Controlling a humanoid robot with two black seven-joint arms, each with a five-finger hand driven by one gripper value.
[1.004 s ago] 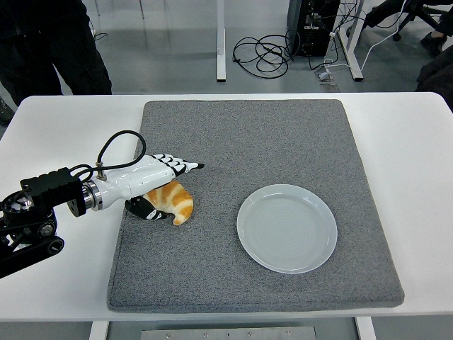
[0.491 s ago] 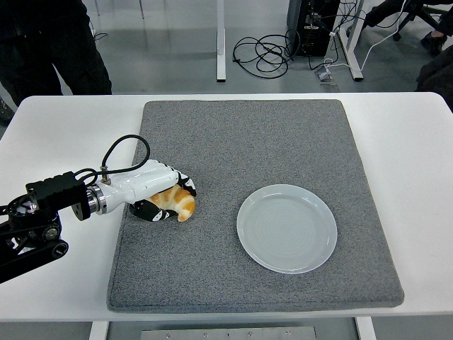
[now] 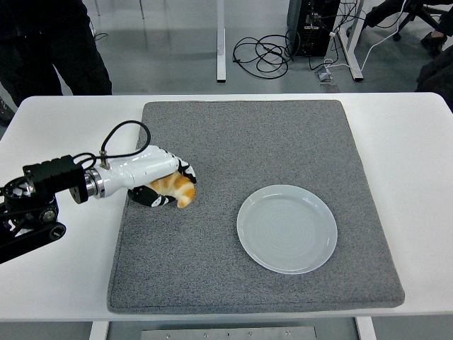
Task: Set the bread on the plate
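The left hand (image 3: 161,185) is reaching in from the left edge over the white table (image 3: 64,134), its white-and-black fingers (image 3: 185,172) curling down around the bread (image 3: 176,188), an orange-brown croissant-shaped piece. The bread is sitting in that grasp at the left part of the grey mat (image 3: 248,142); whether it is touching the mat or lifted just clear of it cannot be told. A black cable (image 3: 120,134) is looping up from the wrist. The pale plate (image 3: 287,228) is lying flat on the mat to the right of the bread and somewhat nearer the table's front edge, well apart from the hand, with only bare mat showing between them. Beyond the far edge of the table, a person in dark clothing (image 3: 53,46) is standing at the upper left, and coiled cables (image 3: 265,53) are lying on the floor beside desk legs.
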